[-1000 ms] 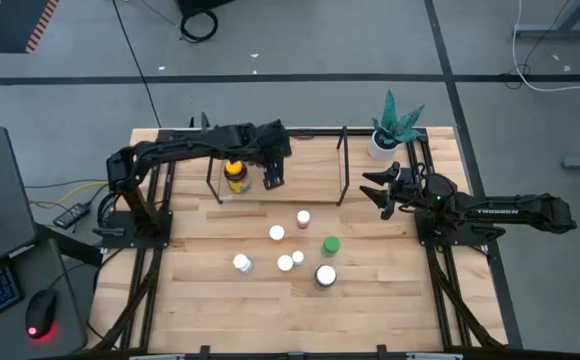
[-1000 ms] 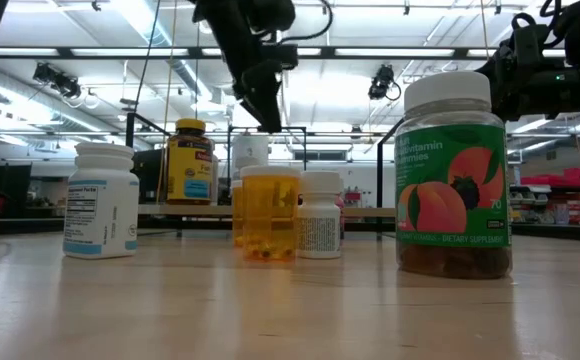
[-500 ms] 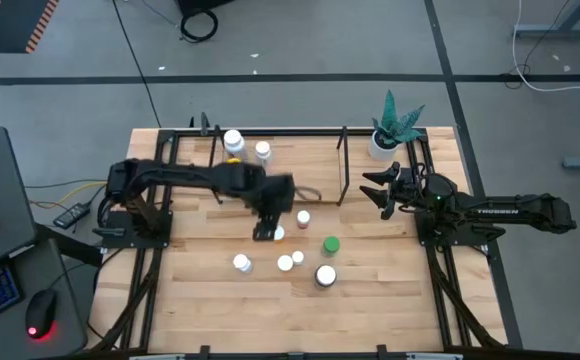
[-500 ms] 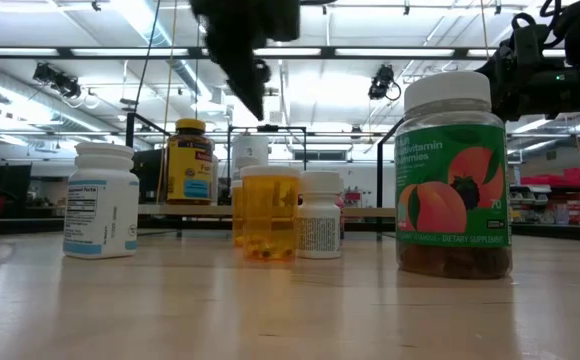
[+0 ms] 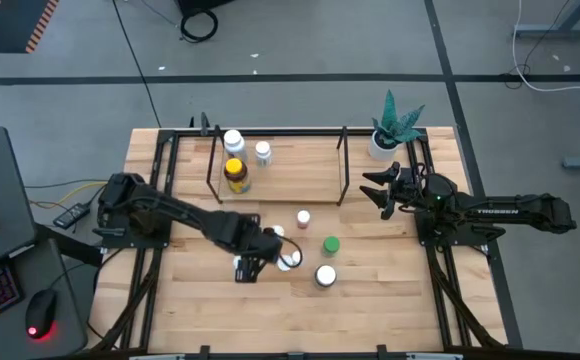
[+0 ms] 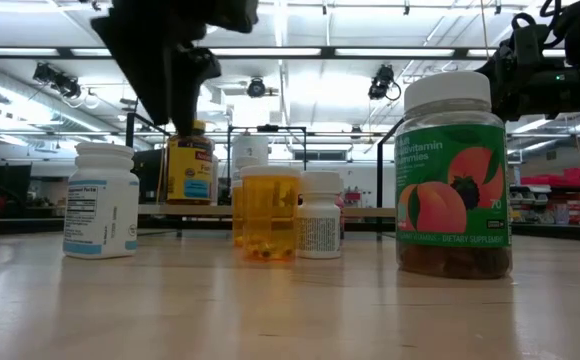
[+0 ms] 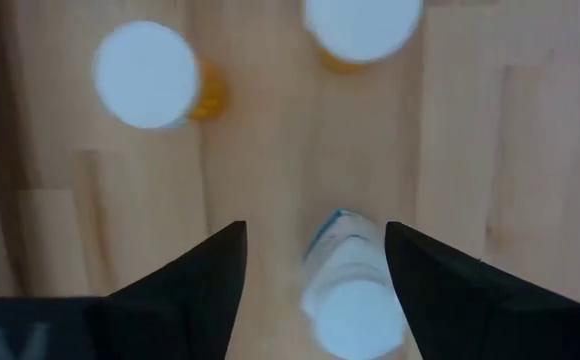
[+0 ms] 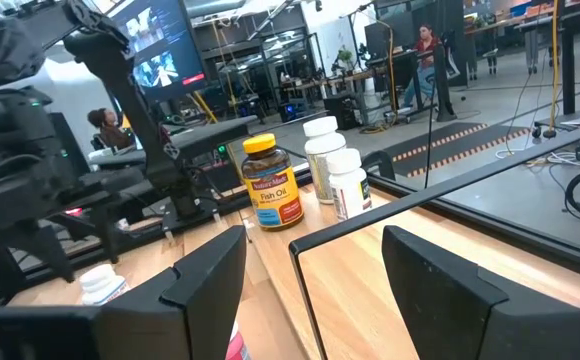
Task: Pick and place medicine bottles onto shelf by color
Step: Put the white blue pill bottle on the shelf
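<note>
The left gripper (image 5: 247, 268) hangs fingers spread wide over a white-capped bottle (image 7: 355, 300) on the open front of the table (image 5: 370, 320). Other loose bottles (image 5: 303, 217) crowd just beside it, a green-capped one (image 5: 330, 244) among them. Farther back, the shelf (image 5: 300, 175) holds three bottles at its left end; its right end is bare. The right gripper (image 5: 370, 186) waits open beside the plant (image 5: 395, 120).

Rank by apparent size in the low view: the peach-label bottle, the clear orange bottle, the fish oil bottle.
1. Peach-label bottle, largest, though nearest the camera.
2. and 3. Clear orange bottle and fish oil bottle: look alike; the fish oil stands farther back, so unsure.
</note>
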Robot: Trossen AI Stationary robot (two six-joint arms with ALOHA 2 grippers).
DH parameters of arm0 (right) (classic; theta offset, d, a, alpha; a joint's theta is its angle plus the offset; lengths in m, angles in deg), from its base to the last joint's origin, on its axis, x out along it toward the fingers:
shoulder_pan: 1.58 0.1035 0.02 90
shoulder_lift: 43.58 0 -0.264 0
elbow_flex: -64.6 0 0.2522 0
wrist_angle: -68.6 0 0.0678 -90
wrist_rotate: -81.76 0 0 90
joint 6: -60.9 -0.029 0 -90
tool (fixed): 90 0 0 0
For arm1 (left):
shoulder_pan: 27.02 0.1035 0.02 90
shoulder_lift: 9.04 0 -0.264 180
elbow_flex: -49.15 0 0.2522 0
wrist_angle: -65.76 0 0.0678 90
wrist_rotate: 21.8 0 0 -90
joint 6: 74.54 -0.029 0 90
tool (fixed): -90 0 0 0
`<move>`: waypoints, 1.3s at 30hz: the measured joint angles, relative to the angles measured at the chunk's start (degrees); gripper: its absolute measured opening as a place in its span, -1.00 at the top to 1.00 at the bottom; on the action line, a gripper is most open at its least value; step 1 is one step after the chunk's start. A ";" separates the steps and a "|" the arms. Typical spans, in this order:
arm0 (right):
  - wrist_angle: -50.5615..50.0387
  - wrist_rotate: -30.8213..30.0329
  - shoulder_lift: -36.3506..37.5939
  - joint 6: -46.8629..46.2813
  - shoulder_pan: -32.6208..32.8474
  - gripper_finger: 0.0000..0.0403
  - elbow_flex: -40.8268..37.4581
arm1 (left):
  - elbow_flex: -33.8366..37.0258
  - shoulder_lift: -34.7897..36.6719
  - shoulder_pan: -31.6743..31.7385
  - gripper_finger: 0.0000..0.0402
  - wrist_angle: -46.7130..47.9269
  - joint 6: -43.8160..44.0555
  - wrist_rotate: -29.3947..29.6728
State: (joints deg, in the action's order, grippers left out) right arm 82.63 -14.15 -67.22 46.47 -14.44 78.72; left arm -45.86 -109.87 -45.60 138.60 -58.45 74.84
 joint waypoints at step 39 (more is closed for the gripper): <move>-0.02 0.00 -0.02 0.00 -0.02 -0.21 0.02 | 15.26 -0.46 -7.57 -0.28 -12.09 -6.35 3.63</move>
State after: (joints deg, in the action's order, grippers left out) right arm 82.61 -14.15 -67.24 46.47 -14.46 78.74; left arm -30.61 -110.33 -53.17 126.51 -64.80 78.46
